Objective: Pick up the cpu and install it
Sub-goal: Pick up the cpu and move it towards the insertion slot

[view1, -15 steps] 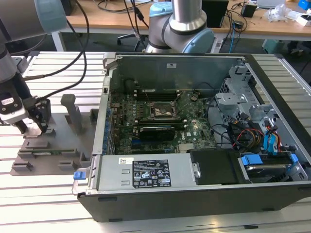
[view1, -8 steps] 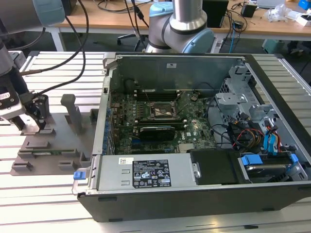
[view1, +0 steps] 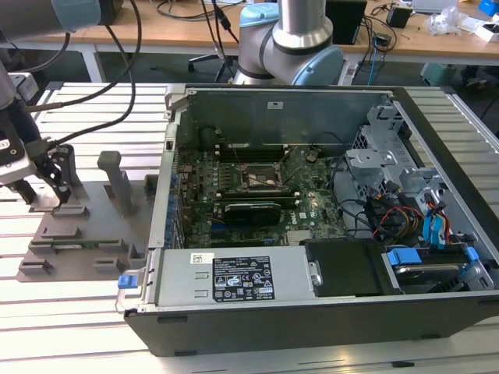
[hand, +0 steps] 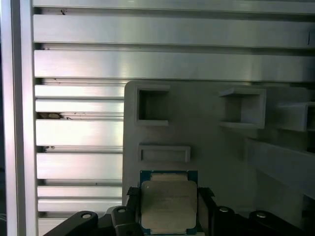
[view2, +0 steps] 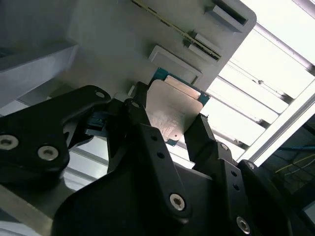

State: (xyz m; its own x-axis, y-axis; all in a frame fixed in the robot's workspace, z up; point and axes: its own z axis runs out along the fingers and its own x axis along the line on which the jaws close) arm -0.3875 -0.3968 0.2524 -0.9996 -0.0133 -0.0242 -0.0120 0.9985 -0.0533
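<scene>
The tool (view2: 169, 129) is clenched on the cpu (view2: 173, 105), with one black finger (view2: 140, 123) on each side of it. The cpu is over a gray holder plate (hand: 206, 147). The plate lies on the slatted metal counter (hand: 78, 132). The open computer (view1: 327, 234) sits apart, toward the exterior view's right.

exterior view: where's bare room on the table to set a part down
Bare table slats lie between the grey fixture plate and the near edge, and again behind the plate. Crowded: the plate's posts, where the gripper grips the cpu, and inside the computer case.
</scene>
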